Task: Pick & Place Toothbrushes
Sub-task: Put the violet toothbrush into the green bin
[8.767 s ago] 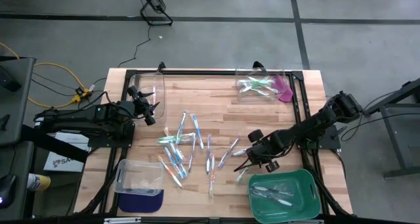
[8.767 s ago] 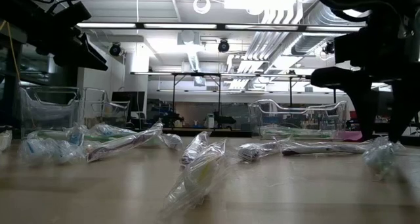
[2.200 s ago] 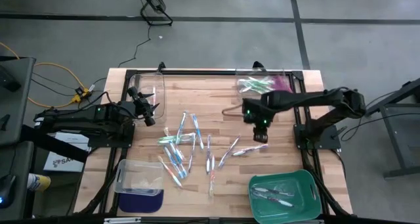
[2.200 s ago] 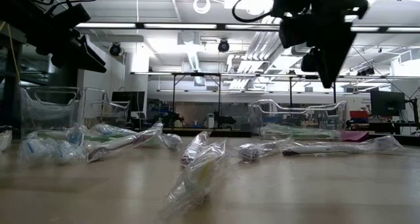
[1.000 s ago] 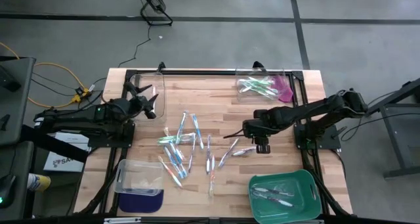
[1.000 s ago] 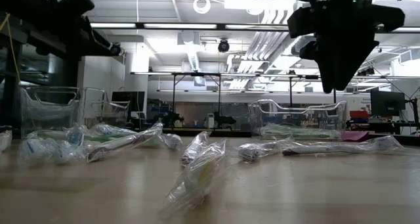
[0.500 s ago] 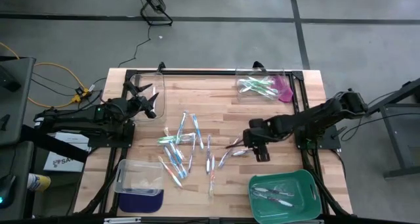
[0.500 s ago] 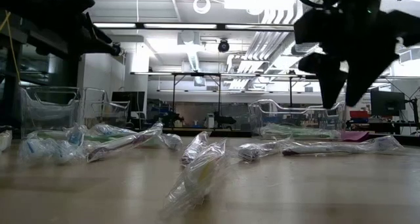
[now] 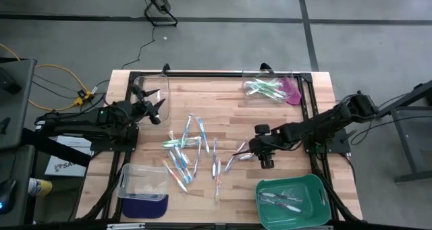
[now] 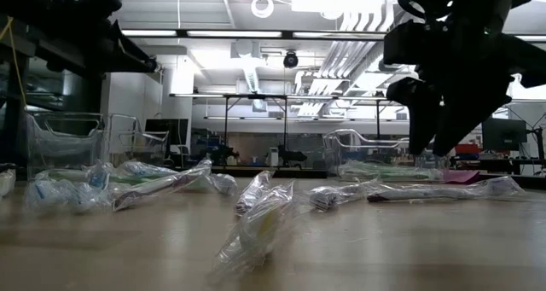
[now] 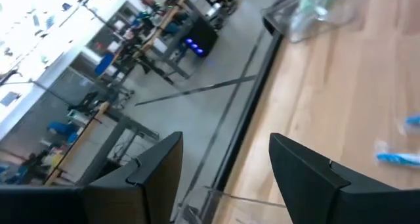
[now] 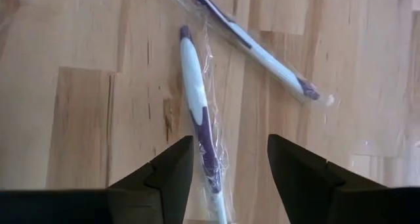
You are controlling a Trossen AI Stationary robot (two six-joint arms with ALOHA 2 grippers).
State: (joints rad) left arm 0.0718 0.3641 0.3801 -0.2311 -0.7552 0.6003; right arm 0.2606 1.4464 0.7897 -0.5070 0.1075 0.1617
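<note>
Hovering over the bench's right-middle, the right gripper (image 9: 258, 151) holds its jaws spread astride a wrapped purple-and-white toothbrush (image 12: 197, 106), with a second toothbrush (image 12: 252, 48) lying just beside it. Closing off-centre could pinch only the loose wrapper, or snag both. The left gripper (image 9: 150, 104) waits spread wide near the left edge.

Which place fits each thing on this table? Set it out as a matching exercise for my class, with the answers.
Things:
1. green tray
2. right hand
3. left hand
4. pink sheet

Places:
A. open, at the table's left side, by a clear bin
B. far right corner, beside the bin of green toothbrushes
C. near right corner
D. open above a purple-and-white toothbrush

Pairs: 1-C, 2-D, 3-A, 4-B
</note>
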